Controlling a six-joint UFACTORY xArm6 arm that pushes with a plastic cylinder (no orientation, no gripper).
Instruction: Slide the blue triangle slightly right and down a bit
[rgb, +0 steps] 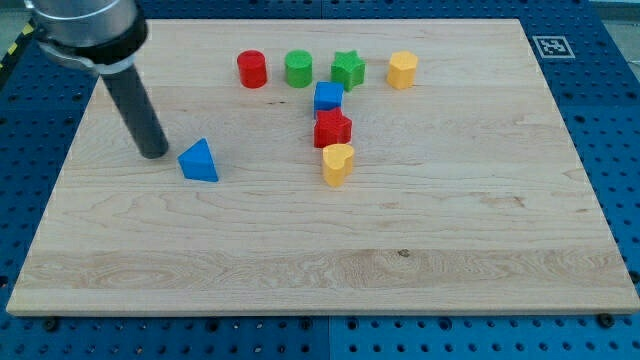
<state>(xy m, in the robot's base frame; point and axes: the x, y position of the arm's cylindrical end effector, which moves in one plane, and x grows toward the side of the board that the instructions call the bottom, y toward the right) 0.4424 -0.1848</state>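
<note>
My tip stood just left of blue triangle, slightly above; bare rod end effector, grasping nothing. Triangle lay left-centre on counter. I judged short, gentle diagonal push best.

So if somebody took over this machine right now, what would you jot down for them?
My tip sits on the wooden board, just at the view's left of the blue triangle block, slightly higher, with a small gap showing. The triangle lies apart from the other blocks, left of the red star-like block and yellow block. Left to do: push the triangle slightly right and down.
</note>
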